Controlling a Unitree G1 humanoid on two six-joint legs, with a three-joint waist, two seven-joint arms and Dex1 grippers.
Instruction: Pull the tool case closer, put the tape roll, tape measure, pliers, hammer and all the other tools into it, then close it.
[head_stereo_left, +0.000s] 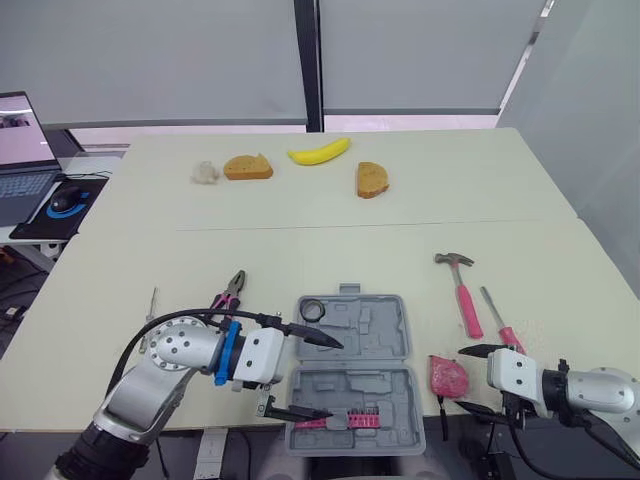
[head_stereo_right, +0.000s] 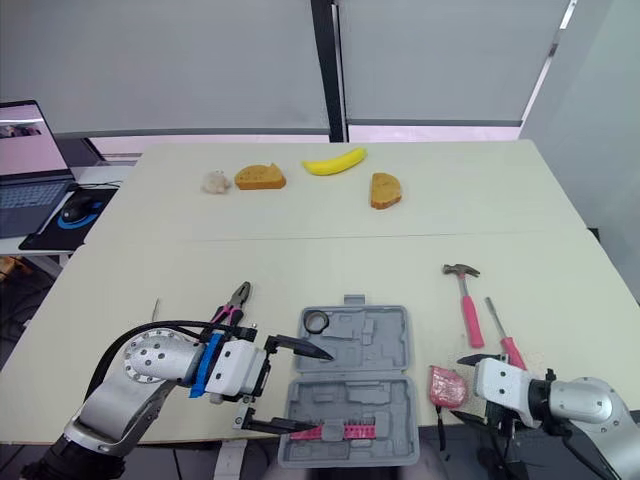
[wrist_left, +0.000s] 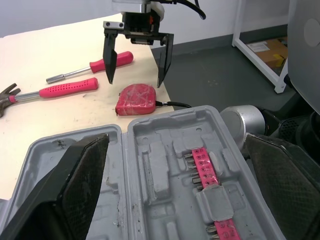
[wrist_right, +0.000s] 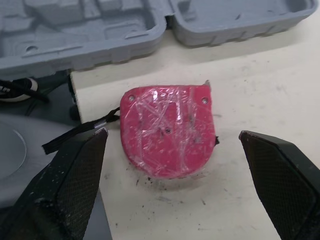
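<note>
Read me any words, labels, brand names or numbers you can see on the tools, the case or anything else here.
Nothing here can be read.
Laptop screen: lit, too blurred to read.
Tape measure: no legible label under its clear wrap.
Tool case, pink bit holder: no legible marks.

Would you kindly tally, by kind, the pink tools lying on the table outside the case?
Pliers: 1
Hammer: 1
Screwdriver: 1
Tape measure: 1
Total: 4
</note>
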